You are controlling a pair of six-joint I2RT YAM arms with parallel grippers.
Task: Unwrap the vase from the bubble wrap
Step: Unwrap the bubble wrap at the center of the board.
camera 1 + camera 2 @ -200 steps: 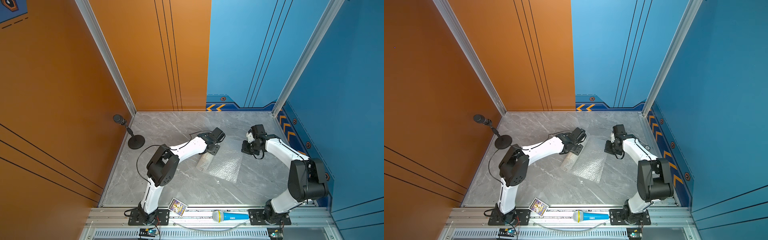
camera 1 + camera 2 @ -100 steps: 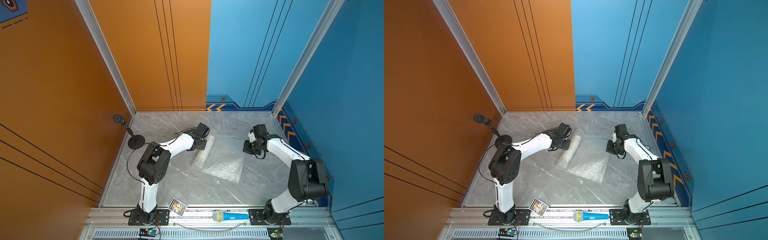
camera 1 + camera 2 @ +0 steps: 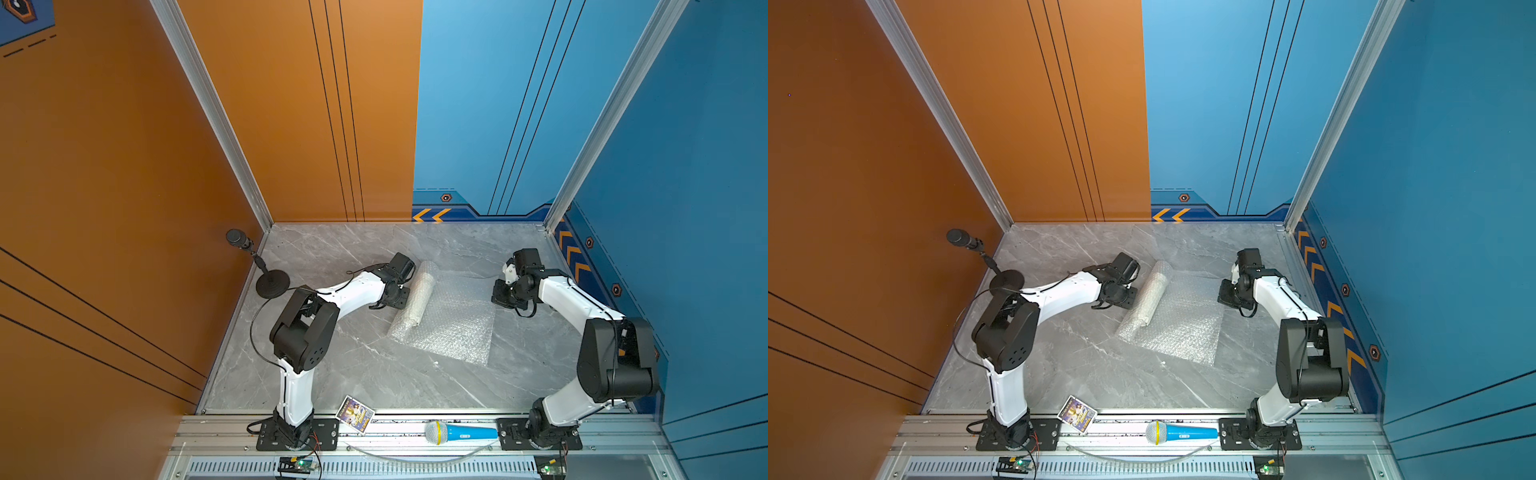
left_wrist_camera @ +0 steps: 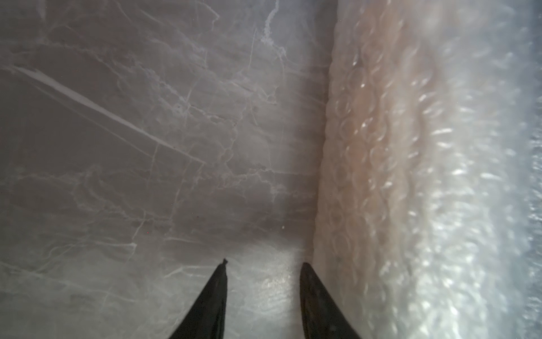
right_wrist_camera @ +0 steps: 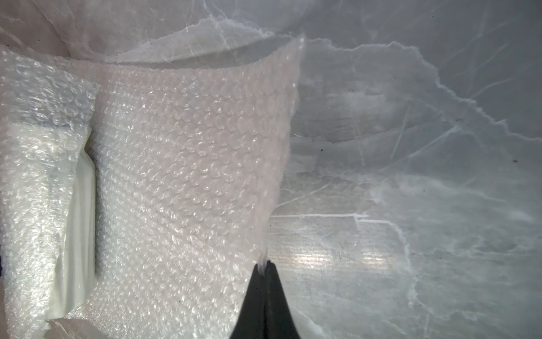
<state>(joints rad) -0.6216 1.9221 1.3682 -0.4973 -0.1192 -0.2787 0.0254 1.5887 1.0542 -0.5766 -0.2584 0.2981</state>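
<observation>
While the right gripper (image 5: 265, 262) clamps its jaws fully together on the free edge of the bubble wrap (image 5: 190, 164), a translucent plastic sheet dotted with small air bubbles, that edge is anchored and lifts slightly off the grey marble tabletop (image 3: 332, 374). The likely purpose is a fixed end, so that the rolled part can pay out film instead of dragging the whole sheet along.

From the right gripper's fingertips the unrolled film spreads flat across the tabletop to the rolled part, which lies well apart from that gripper, off to the left of its jaws. The small white vase (image 5: 80, 223) is inside this roll: in the right wrist view a smooth white strip shows at the seam where the flat film meets the roll. The rest of the vase is hidden under whitish layers.

The left gripper (image 4: 264, 264) sits low over the tabletop just beside the roll, on the flank turned away from the right gripper. Its jaws stand narrowly apart, with bare tabletop between them, and hold nothing. Whether the nearer finger (image 4: 316, 296) touches the film cannot be told. This placement suits steadying or turning the roll. In both top views the roll keeps several layers, so the unwrapping is judged only partly done.
</observation>
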